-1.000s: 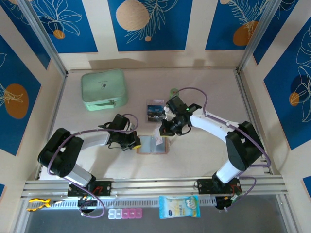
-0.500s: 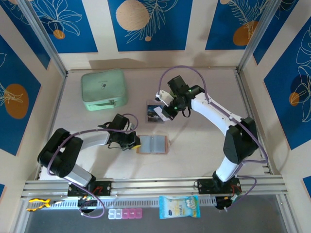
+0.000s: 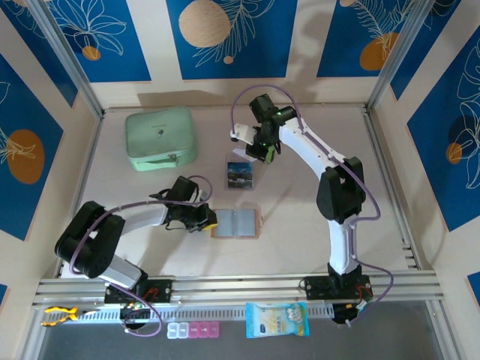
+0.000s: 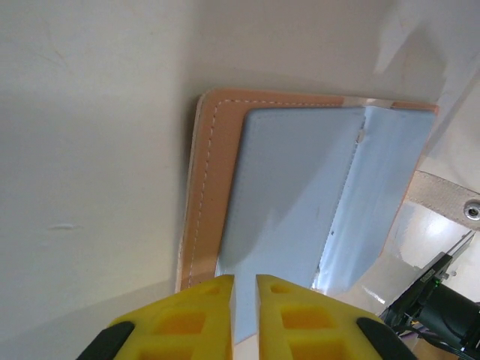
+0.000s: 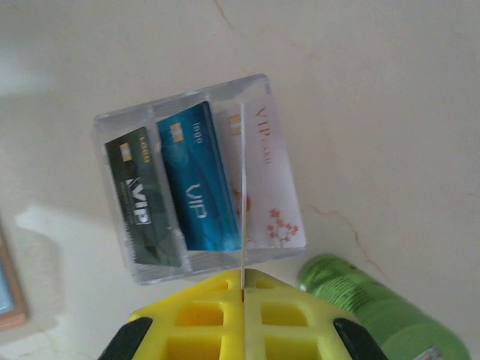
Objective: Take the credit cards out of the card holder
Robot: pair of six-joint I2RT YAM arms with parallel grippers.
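**Right claw** point(image 5: 243, 283): yellow fingers pressed together on a thin card point(image 5: 243, 187), which the wrist view shows edge-on as a pale line. From above, it is a small white rectangle at the claw tip, with its face unreadable. The claw hangs over the far middle of the worktop point(image 3: 300, 225).

**Below it, wrist view:** a clear box point(image 5: 112, 127) holds three cards side by side, each with a gold chip.
- The dark green card point(image 5: 139, 199) reads "VIP".
- The blue card point(image 5: 196, 180) reads "VIP".
- The white card point(image 5: 270, 180) reads "VIP CARD" and has small red flowers at one end.
- The finer print on all three is too small to read.

A green bottle point(image 5: 360, 296) lies just beside one corner of the box, and its label is blurred.

**Left claw** point(image 4: 244, 281): the yellow fingers stand a narrow slit apart, low over the worktop. The grey pocket point(image 4: 292, 195) of the card holder point(image 4: 206, 187) runs into that slit. I cannot tell whether it is pinched.

**Card holder:** it lies open and flat near the middle of the worktop, nearer the arm bases than the clear box and apart from it. Its tan-pink border has pale stitching, and the grey pockets face up.

**Mint-green case** point(image 3: 160, 137): sits at the far left, well apart from both.
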